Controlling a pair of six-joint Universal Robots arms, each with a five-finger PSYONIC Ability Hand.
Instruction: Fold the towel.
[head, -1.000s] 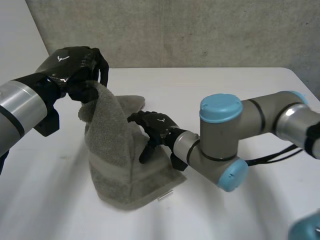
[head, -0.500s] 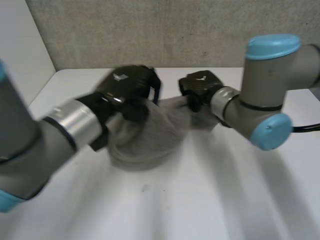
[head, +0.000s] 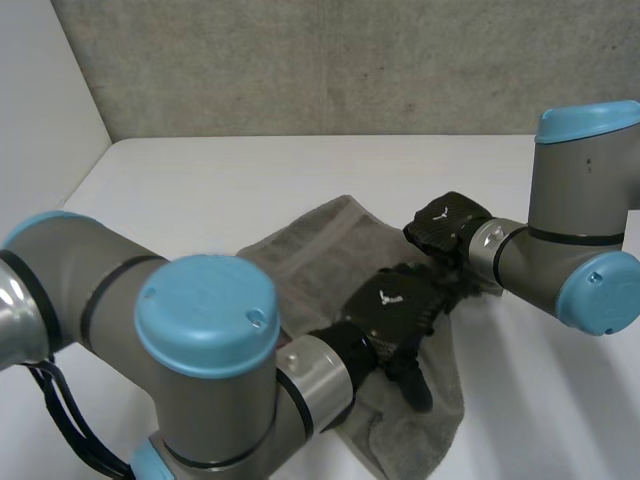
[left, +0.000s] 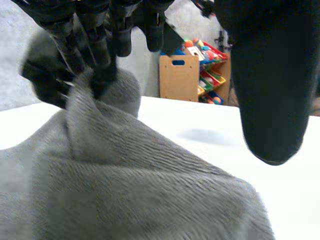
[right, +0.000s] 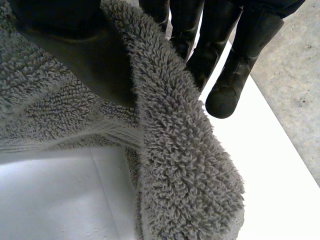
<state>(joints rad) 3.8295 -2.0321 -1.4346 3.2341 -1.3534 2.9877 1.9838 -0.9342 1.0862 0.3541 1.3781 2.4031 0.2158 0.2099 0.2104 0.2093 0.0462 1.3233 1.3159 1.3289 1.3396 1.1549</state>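
The white tabletop (head: 200, 190) carries one thing, a grey terry towel (head: 320, 250), lying rumpled near its middle and running from the far side toward the robot. The left arm (head: 200, 330) reaches across the near part of the cloth, and the right arm (head: 580, 270) comes in from the other side.

The left hand (head: 392, 308) is in the air above the right part of the towel. In its wrist view its fingers (left: 100, 45) are fairly straight, tips touching a raised ridge of cloth, and the thumb (left: 265, 90) stands clear of the fabric, so it looks released rather than grasping.

The right hand (head: 445, 225) is at the towel's edge just beyond. A thick fold of that edge passes between its thumb (right: 75, 55) and fingers (right: 200, 45), and I judge it pinched.

The towel reads as soft, light and limp, with a looped pile that should grip well. It will likely sag and bunch wherever it is unsupported. Corners or a hemmed edge are the best holds, with both hands spread apart to keep the fold line straight.
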